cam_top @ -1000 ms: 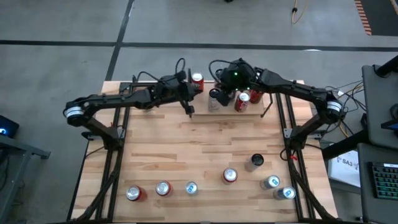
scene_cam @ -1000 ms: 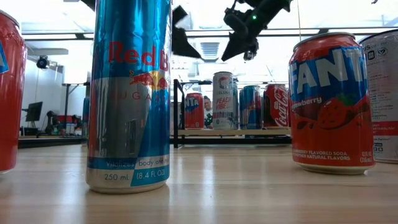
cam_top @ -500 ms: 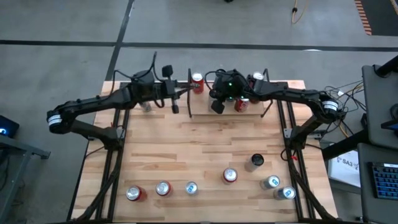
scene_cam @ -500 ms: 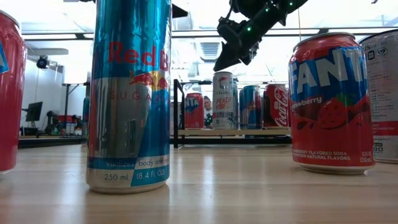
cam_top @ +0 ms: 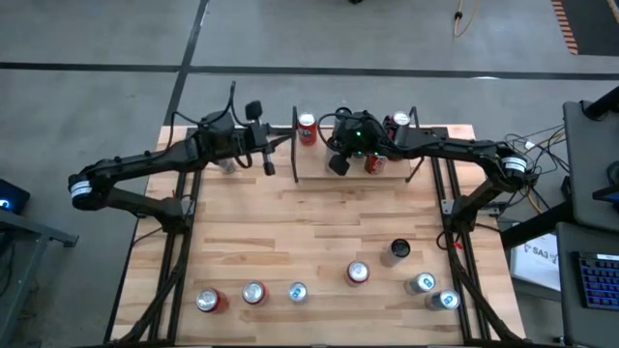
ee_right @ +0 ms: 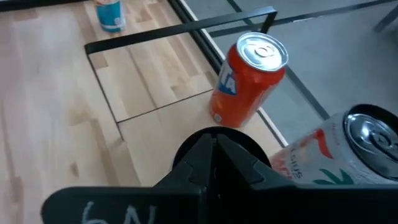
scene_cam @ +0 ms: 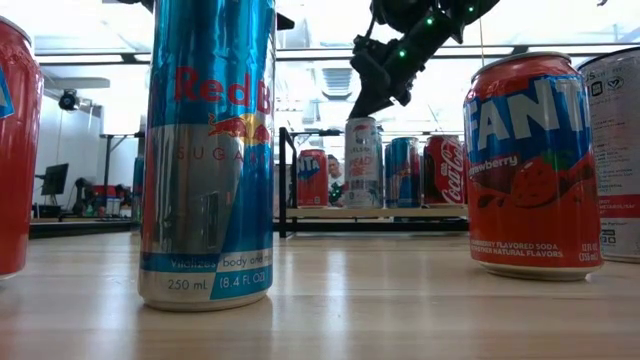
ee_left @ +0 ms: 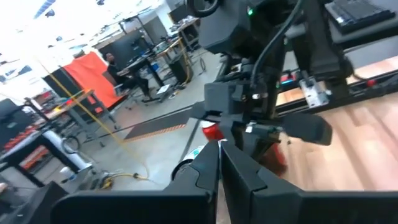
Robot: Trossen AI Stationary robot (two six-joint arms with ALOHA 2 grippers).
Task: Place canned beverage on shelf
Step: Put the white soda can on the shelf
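The shelf [cam_top: 398,175], a small wood board with black rails, stands at the table's far middle. Several cans stand upright on its board: a red one [cam_top: 308,128], an orange one [ee_right: 249,78], a tall white one [scene_cam: 363,162], a blue one [scene_cam: 403,172] and a Coca-Cola can [scene_cam: 443,170]. My right gripper [cam_top: 338,164] is shut and slants down over the board, its tip [scene_cam: 363,103] just above the white can's top. My left gripper [cam_top: 270,160] is shut, level and holds nothing, left of the shelf's left rail [cam_top: 294,145]. My right gripper hangs shut right beside the white can's top [ee_right: 367,134], holding nothing between its fingers. The gripper's own body hides the gap, so whether its side touches the can I cannot tell.
Several loose cans stand along the table's near edge, among them a tall Red Bull can [scene_cam: 207,150], a Fanta can [scene_cam: 530,165] and a dark can [cam_top: 398,249]. Bare wood [cam_top: 319,222] lies between them and the shelf.
My left gripper has drawn back from the shelf toward the table's left edge and risen, staying shut. My right gripper, also shut, has come down toward the white can on the shelf.
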